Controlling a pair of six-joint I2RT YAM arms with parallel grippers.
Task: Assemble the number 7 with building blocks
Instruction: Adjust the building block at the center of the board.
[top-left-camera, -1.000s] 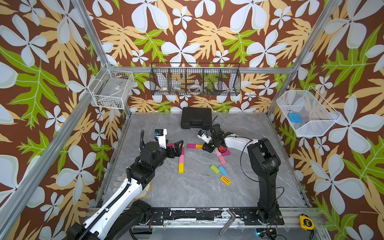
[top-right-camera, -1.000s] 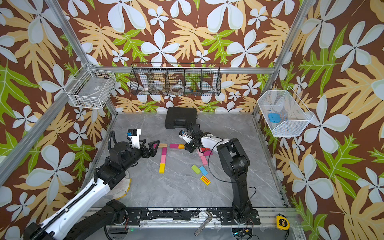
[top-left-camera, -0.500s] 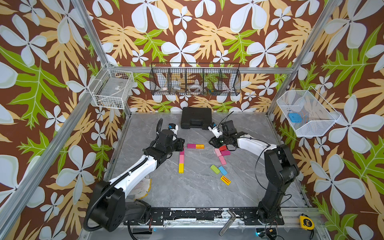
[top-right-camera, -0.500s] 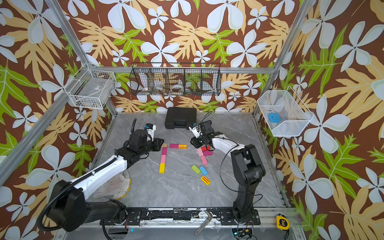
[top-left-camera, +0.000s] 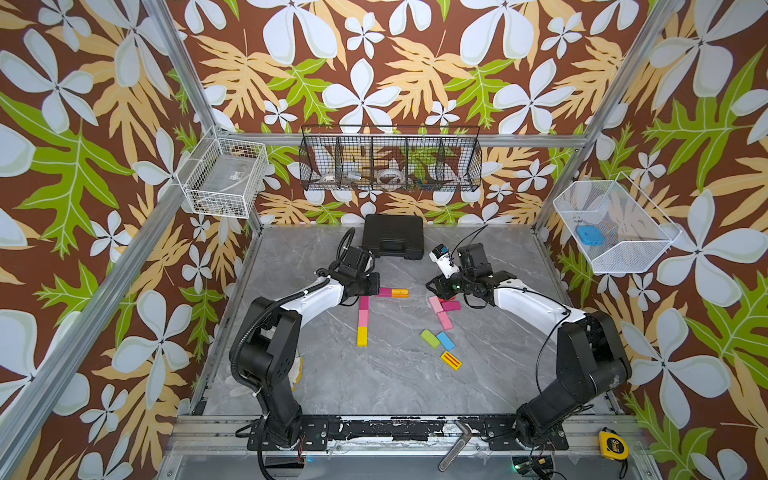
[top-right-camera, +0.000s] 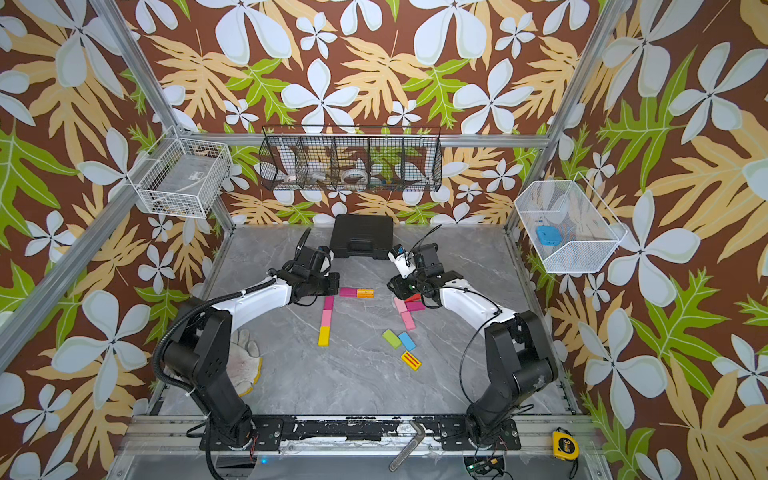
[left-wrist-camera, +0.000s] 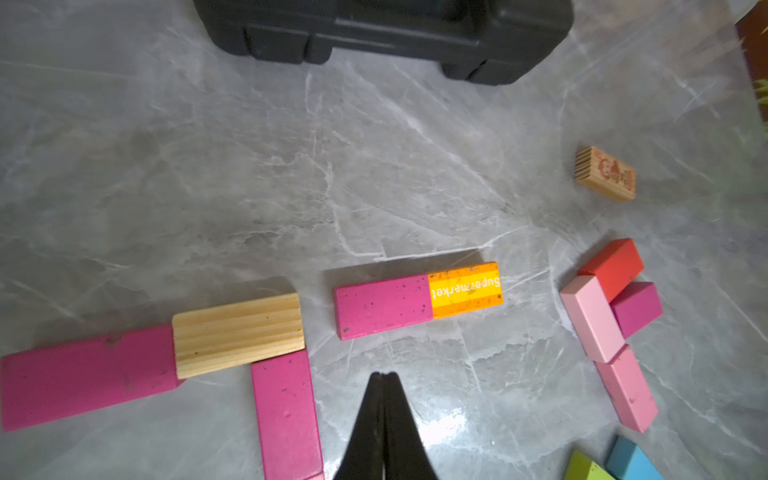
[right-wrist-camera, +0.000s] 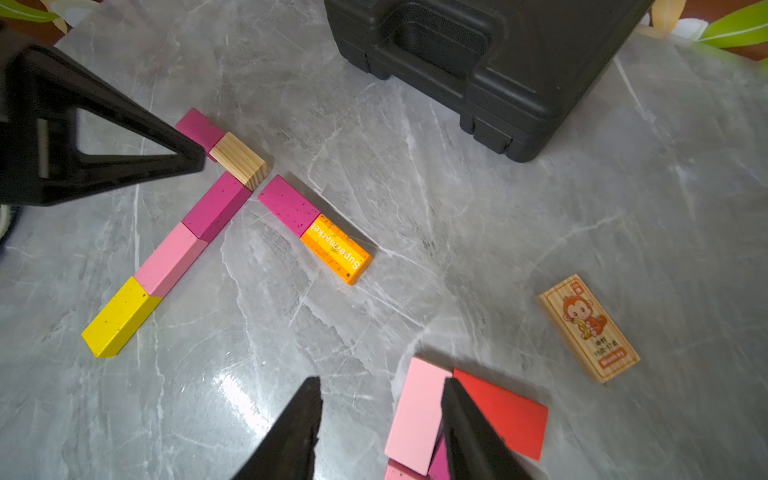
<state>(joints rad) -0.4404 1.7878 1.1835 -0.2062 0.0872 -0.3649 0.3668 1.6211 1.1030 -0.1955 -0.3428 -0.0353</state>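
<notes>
Expect light, stiff, slick wood; pinch across the long sides. The pink block (right-wrist-camera: 415, 411) lies flat on the counter (right-wrist-camera: 540, 208) against the red block (right-wrist-camera: 511, 419), by your released right end effector (right-wrist-camera: 381, 384); the left end effector (left-wrist-camera: 384, 378) is clenched, empty.

The left arm (top-left-camera: 313, 296) and right arm (top-left-camera: 521, 298) both stretch forward with bent elbows and low wrists. The left pincer (left-wrist-camera: 383, 379) has its jaws pressed together, empty. The right pincer (right-wrist-camera: 380, 395) has its jaws partly apart.
</notes>
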